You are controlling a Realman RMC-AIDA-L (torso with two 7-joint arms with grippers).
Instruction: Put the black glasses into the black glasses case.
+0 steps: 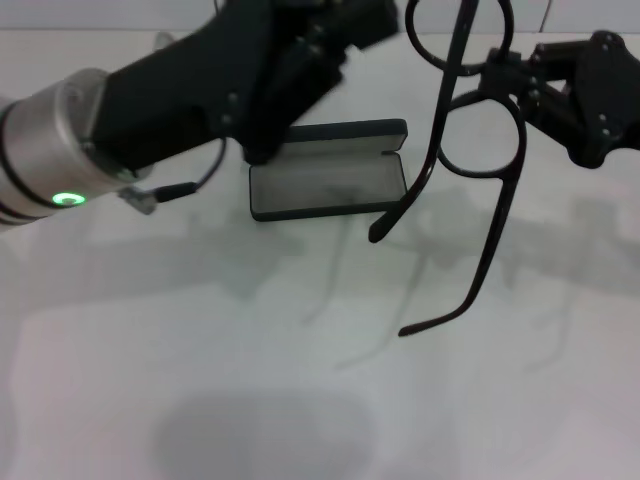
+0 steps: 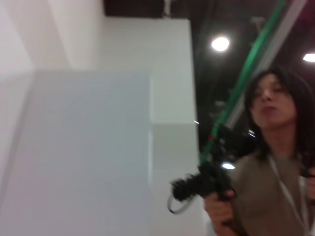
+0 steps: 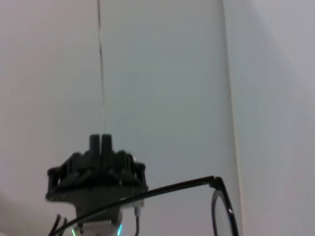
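Black glasses (image 1: 478, 150): thin frame, oval clear lenses, temples unfolded & dangling, upper right of frame; your right gripper (image 1: 512, 75) fingers pinch them. Black glasses case (image 1: 330, 180) open at centre; left gripper (image 1: 300, 40) fingers — can't tell.

Nothing here is showing any writing I can read: the black glasses case (image 1: 330, 180) is lying open with its grey lining up, and no lettering is legible.
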